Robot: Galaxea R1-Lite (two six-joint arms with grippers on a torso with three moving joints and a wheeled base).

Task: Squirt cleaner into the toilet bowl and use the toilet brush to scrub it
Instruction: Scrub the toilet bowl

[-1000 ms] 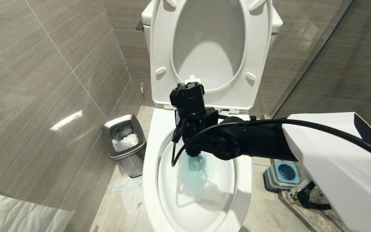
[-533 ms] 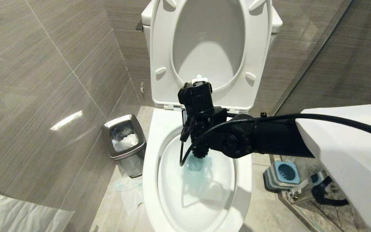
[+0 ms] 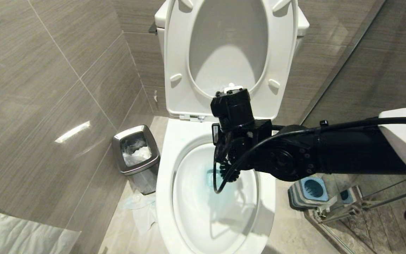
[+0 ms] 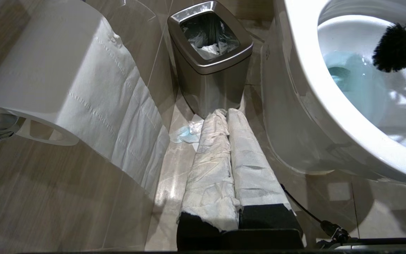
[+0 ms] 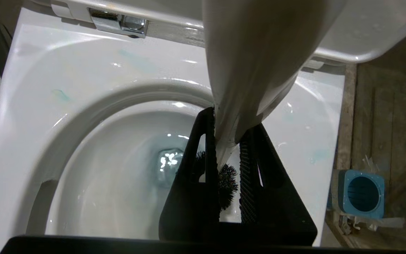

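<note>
Your right gripper [image 5: 228, 141] is clamped on the white handle of the brush [image 4: 395, 47], holding it over the open bowl [image 3: 164, 183]; the black bristle head hangs inside the basin, above the blue-tinted water and not clearly touching the porcelain. In the head view the black wrist and its looping cable cover the back part of the basin, so you cannot see the bristles well from there; the left wrist view shows them best. The seat [image 3: 176, 53] and lid stand upright behind the arm, close to the top of the wrist. To the robot's left, a steel bin [image 3: 136, 155] with crumpled paper in it stands on the floor just beside the bowl, with a scrap of tissue lying in front of it. A paper roll [image 4: 58, 81] hangs on the left wall, its loose sheet trailing down. To the right, the blue-topped holder [image 3: 308, 192] sits on the floor near the bowl, beside a glass partition. Your left gripper [image 4: 228, 165], its fingers wrapped in white paper and pressed together with nothing between them, is parked low beside the bowl, pointing toward the bin.
</note>
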